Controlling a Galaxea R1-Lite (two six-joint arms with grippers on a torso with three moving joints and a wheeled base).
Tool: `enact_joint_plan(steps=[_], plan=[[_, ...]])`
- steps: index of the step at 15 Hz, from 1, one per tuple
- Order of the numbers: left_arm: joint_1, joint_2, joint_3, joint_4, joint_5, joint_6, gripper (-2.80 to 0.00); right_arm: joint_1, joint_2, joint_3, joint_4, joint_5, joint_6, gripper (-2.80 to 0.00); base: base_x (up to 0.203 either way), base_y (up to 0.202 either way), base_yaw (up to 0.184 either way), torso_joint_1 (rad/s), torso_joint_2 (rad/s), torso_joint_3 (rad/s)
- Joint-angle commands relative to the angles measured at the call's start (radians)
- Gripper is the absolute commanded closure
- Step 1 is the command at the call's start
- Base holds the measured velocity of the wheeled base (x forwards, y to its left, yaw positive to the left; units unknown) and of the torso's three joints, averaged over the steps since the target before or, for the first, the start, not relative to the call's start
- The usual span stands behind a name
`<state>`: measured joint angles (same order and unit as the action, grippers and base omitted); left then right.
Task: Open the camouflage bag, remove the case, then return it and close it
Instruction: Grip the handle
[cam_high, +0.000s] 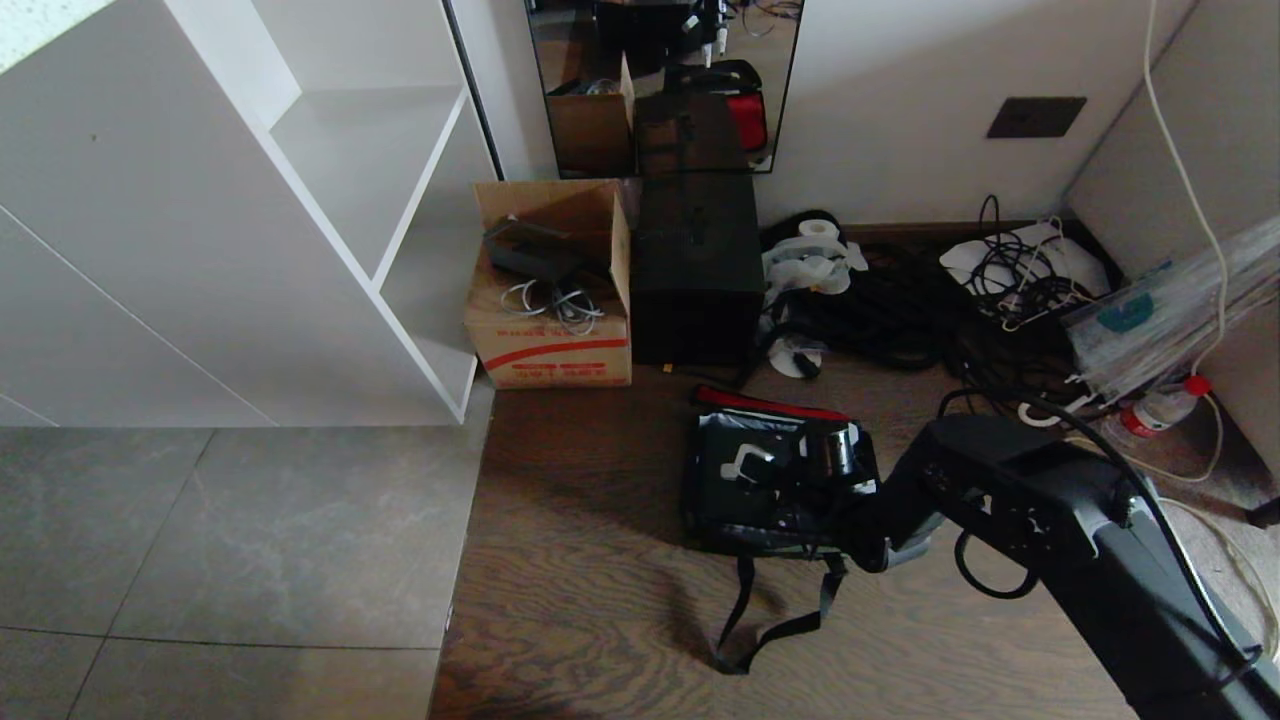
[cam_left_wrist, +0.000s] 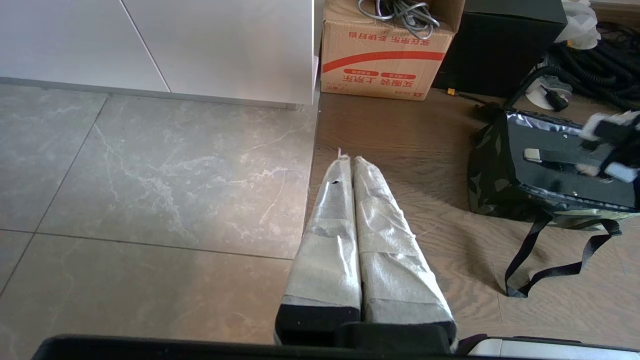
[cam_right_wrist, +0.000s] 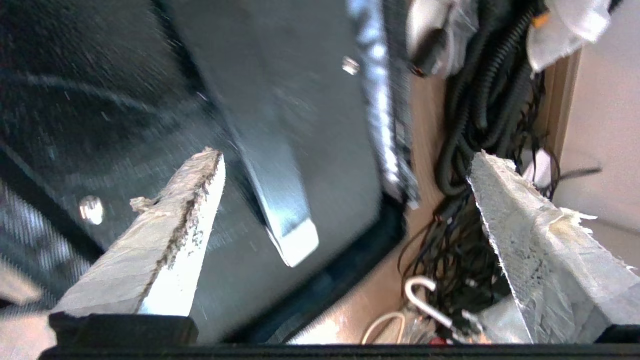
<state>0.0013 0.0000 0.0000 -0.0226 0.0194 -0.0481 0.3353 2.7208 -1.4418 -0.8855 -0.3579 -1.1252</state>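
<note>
The camouflage bag (cam_high: 700, 500) (cam_left_wrist: 492, 175) lies open on the wood floor, its red lining (cam_high: 760, 404) showing at the far edge. Inside it lies the black case (cam_high: 730, 485) (cam_left_wrist: 555, 175) (cam_right_wrist: 310, 100), its handle with a silver end fitting (cam_left_wrist: 532, 155) (cam_right_wrist: 292, 235) facing up. My right gripper (cam_high: 835, 465) (cam_left_wrist: 590, 150) (cam_right_wrist: 346, 155) hangs open just above the case, holding nothing. One finger is over the case, the other beyond the bag's edge. My left gripper (cam_left_wrist: 350, 160) is parked high, shut and empty, left of the bag.
A tall black box (cam_high: 695, 280) and a cardboard box (cam_high: 550, 320) stand behind the bag. Tangled black cables (cam_high: 900, 310) and a plastic bottle (cam_high: 1160, 405) lie at the right. A white cabinet (cam_high: 300, 250) is at the left. The bag's strap (cam_high: 770, 620) trails toward me.
</note>
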Motion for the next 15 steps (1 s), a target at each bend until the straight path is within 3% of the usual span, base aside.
enact_joint_plan(steps=[1, 6, 15], plan=[[0.0, 0.0, 0.011, 0.0, 0.001, -0.001, 0.0, 0.005, -0.123, 0.098, -0.009, 0.001, 0.023, -2.8, 0.0, 0.0, 0.0, 0.0, 0.0, 0.0], [0.0, 0.0, 0.011, 0.0, 0.001, -0.001, 0.0, 0.008, -0.188, 0.255, -0.121, 0.031, 0.038, -2.8, 0.0, 0.0, 0.0, 0.0, 0.0, 0.0], [0.0, 0.0, 0.011, 0.0, 0.001, 0.005, 0.0, 0.008, -0.201, 0.253, -0.115, 0.031, 0.033, -2.8, 0.0, 0.0, 0.0, 0.0, 0.0, 0.0]])
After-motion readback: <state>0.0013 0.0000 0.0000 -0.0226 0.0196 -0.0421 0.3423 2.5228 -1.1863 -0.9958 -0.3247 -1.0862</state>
